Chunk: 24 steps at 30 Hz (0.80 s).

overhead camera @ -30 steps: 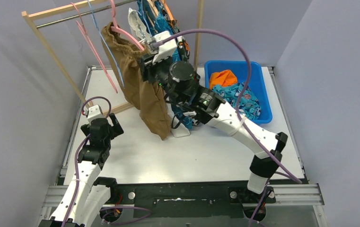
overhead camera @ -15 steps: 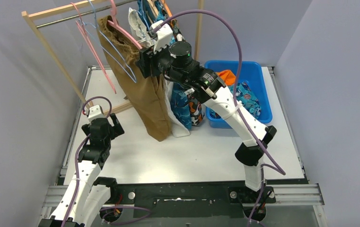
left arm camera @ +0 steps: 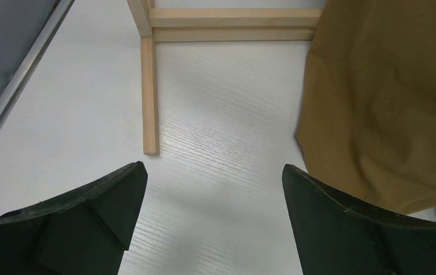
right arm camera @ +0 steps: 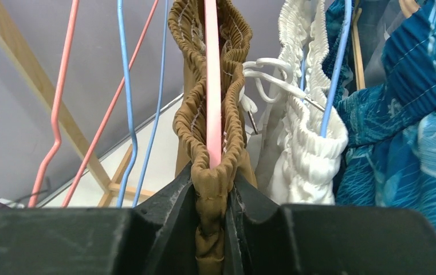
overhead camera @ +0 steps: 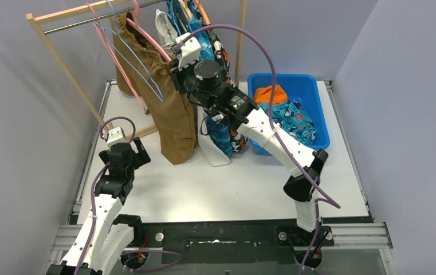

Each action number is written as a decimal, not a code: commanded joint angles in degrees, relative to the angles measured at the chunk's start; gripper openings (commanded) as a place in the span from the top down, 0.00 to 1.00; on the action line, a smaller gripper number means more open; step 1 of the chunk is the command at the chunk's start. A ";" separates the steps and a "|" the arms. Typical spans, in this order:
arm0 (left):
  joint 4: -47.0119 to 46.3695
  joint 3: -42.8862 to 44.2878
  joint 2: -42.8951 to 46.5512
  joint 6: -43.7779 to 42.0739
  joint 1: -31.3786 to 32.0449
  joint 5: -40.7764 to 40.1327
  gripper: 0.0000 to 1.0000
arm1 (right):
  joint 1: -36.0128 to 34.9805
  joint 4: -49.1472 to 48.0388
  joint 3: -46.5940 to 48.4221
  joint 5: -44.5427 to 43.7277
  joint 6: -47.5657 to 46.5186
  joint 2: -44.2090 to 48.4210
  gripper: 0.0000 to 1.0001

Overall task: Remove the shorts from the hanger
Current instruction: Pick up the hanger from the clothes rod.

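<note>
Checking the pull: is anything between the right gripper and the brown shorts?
Nothing visible: the right gripper pinches the brown shorts at the waistband. The pink hanger runs inside that waistband just above.

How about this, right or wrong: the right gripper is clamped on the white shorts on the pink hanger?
Wrong shorts. The right wrist view shows the right gripper clamped on the brown shorts on the pink hanger; the white shorts hang beside them.

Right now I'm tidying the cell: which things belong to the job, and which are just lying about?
Job: brown shorts, pink hanger inside them, right gripper clamping their waistband.
Lying about: white shorts, blue patterned shorts, bare hangers, blue bin, left gripper.
</note>
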<state>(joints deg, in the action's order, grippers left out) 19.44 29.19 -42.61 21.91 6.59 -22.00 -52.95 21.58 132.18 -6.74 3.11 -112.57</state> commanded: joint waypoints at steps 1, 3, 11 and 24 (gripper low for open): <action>-3.56 2.08 0.25 -0.47 -0.28 0.37 0.10 | -3.99 -24.57 -6.48 -10.65 -6.76 7.23 1.00; -3.56 2.02 0.25 -0.40 -0.26 0.30 0.10 | -5.79 -31.28 -8.58 -14.86 -9.30 8.25 1.00; -3.54 2.02 0.25 -0.40 -0.26 0.11 0.10 | -8.80 -45.63 -14.40 -20.94 -11.88 11.26 1.00; -3.63 2.01 0.25 -0.56 -0.26 0.20 0.10 | -11.58 -53.91 -24.18 -24.24 -14.23 17.21 1.00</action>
<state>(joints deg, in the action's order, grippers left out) 19.42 29.19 -42.61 21.91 6.59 -22.02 -63.46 -21.52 107.18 -30.48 -10.09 -99.81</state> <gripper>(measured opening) 0.898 0.151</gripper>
